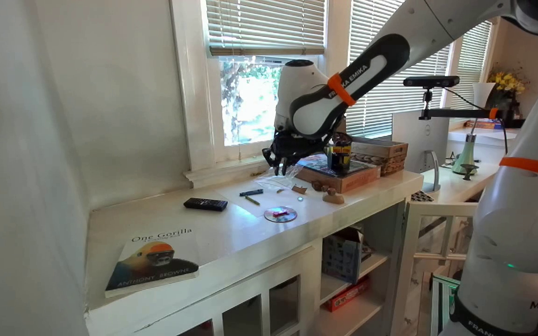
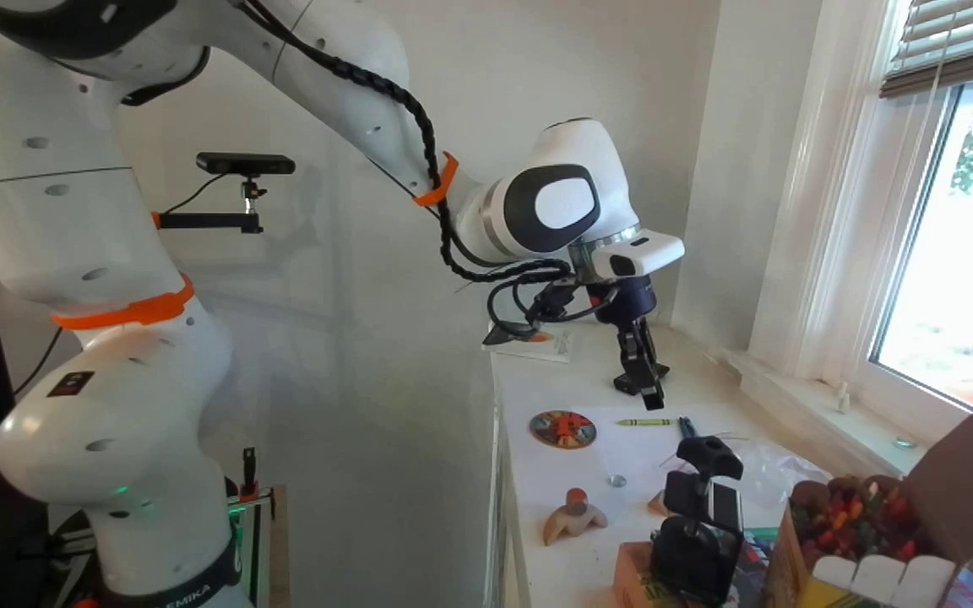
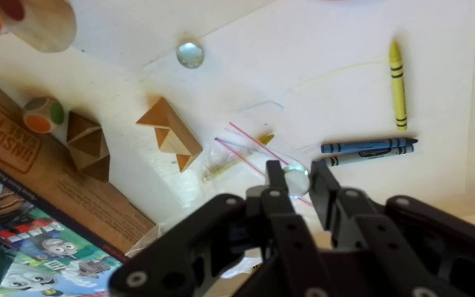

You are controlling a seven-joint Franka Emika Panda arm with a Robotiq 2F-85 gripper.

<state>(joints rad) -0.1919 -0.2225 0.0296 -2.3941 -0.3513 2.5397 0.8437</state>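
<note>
Gripper (image 3: pixel 298 172) pinches a clear glass gem (image 3: pixel 297 183) above a cluttered white counter (image 1: pixel 227 228)

The jaws stand narrow, with the gem caught between the two black fingertips (image 3: pixel 276 171) in the wrist view. In both exterior views the fingers point downward and are raised off the surface, and the gem is too small to make out there. Beneath the grip, in the wrist view, run thin red lines that appear to belong to a clear plastic bag (image 2: pixel 774 473), which in an exterior view spreads near the windowsill (image 2: pixel 824 414). A yellowish stick (image 3: pixel 226 165) shows in or under the bag; I cannot tell which.

Near the gripper, a blue crayon (image 3: pixel 361 146) and a greyish crayon (image 3: pixel 369 155) lie side by side on white paper (image 3: pixel 435 173), and a yellow crayon (image 3: pixel 398 95) lies close to them, set almost crosswise. A second glass gem (image 3: pixel 190 55) rests apart from these, by the edge of a sheet. Beyond it are an angular wooden piece (image 3: pixel 171 138), a darker angular piece (image 3: pixel 89 148) and a wooden block with orange and green faces (image 3: pixel 43 114), the last two just beside a cardboard box (image 3: pixel 10 130) lettered UNSOLVED CASE FILES. In an exterior view a shiny disc (image 1: pixel 280 214) with a red shape on it lies near the counter's front edge, while a black remote control (image 1: pixel 205 204) and the book One Gorilla (image 1: pixel 152 263) lie well apart from the gripper
</note>
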